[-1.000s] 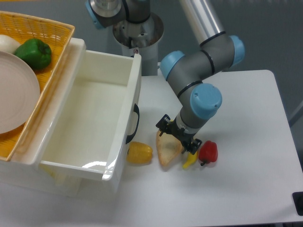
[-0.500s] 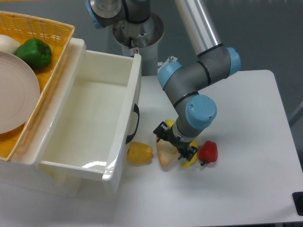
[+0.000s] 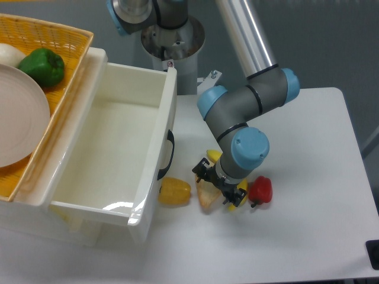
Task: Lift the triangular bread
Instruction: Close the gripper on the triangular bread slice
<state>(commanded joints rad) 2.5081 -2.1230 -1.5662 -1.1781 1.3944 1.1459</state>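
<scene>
Over the triangular bread (image 3: pixel 205 195), your gripper (image 3: pixel 217 184) sits low, fingers astride it for the grab; can't tell if closed. Banana (image 3: pixel 238 198) crowds one side.

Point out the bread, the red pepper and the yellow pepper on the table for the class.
bread (image 3: pixel 205 196): fixed camera view, on its pale face left of the gripper.
red pepper (image 3: pixel 260 190): fixed camera view, middle of its body.
yellow pepper (image 3: pixel 174 191): fixed camera view, middle of its body.
</scene>
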